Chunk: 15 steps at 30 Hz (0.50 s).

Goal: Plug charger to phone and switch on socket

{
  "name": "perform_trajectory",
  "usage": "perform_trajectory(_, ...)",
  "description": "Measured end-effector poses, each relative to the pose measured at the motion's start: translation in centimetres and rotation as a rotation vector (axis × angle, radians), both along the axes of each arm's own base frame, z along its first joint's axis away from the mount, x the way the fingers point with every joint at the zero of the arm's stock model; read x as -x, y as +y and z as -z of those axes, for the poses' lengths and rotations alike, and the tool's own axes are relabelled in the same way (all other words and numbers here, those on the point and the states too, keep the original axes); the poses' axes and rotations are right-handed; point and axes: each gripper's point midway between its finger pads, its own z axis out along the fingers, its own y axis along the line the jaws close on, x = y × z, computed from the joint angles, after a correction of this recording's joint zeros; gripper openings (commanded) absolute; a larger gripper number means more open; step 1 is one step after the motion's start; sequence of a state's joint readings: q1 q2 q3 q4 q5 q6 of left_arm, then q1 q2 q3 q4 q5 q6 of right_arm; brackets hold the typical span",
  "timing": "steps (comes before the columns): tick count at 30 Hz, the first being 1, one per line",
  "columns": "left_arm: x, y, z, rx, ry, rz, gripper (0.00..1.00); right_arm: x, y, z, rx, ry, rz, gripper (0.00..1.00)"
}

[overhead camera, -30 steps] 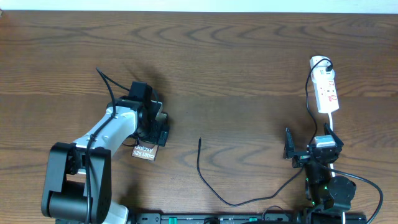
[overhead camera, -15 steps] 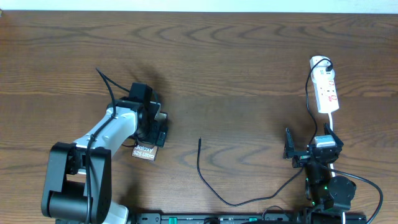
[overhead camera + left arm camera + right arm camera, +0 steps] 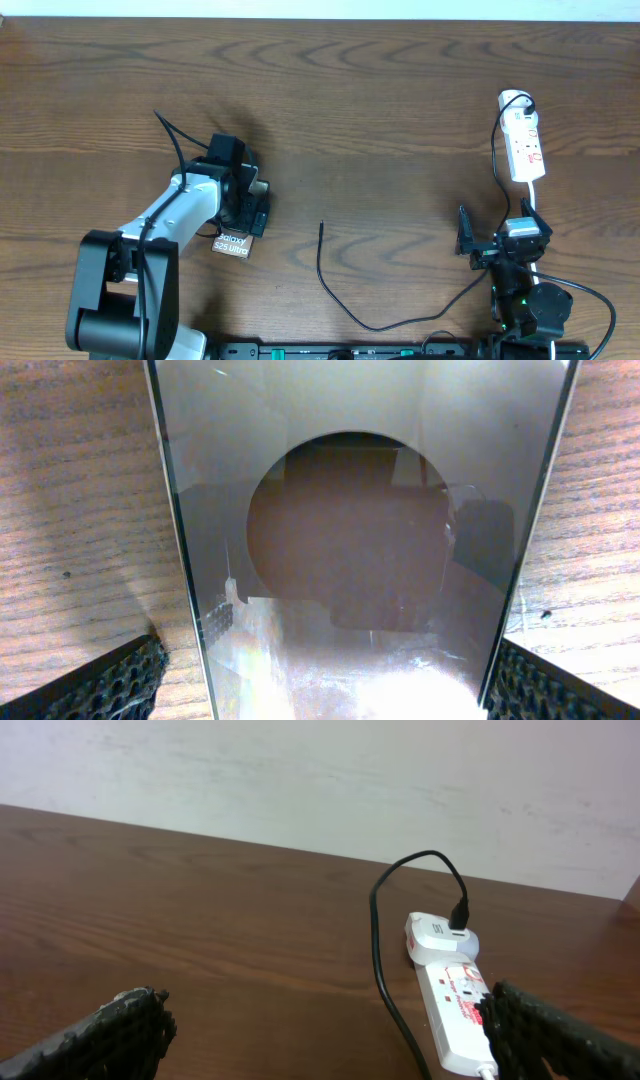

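A: Wood-grain table [image 3: 400, 100], left side first. Left gripper [image 3: 248, 214] sits low over the flat, dark, glossy phone [image 3: 350, 560], jaws wide, one finger on either side, nothing pinched. Probably lined up to steady it.
B: Centre?
A: Thin black charger cable [image 3: 320, 262] lies loose, plug tip pointing far, well apart from the phone.
B: Right?
A: Right gripper [image 3: 500, 238] spread wide, empty, at the near edge. It faces the narrow white power strip [image 3: 455, 1010] beyond it.
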State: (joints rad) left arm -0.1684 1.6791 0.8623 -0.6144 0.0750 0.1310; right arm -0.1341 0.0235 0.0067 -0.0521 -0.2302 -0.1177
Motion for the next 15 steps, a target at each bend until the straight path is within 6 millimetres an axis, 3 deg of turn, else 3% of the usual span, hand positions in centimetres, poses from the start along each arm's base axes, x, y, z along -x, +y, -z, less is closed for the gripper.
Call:
perform_trajectory(11, 0.02, 0.00, 0.01, 0.002, -0.007, 0.000, 0.98, 0.00, 0.00, 0.00, 0.000, 0.000, 0.000, 0.99)
perform_trajectory(15, 0.02, 0.00, 0.01, 0.001, -0.007, 0.000, 0.89, 0.00, 0.00, 0.00, 0.000, 0.000, 0.000, 0.99)
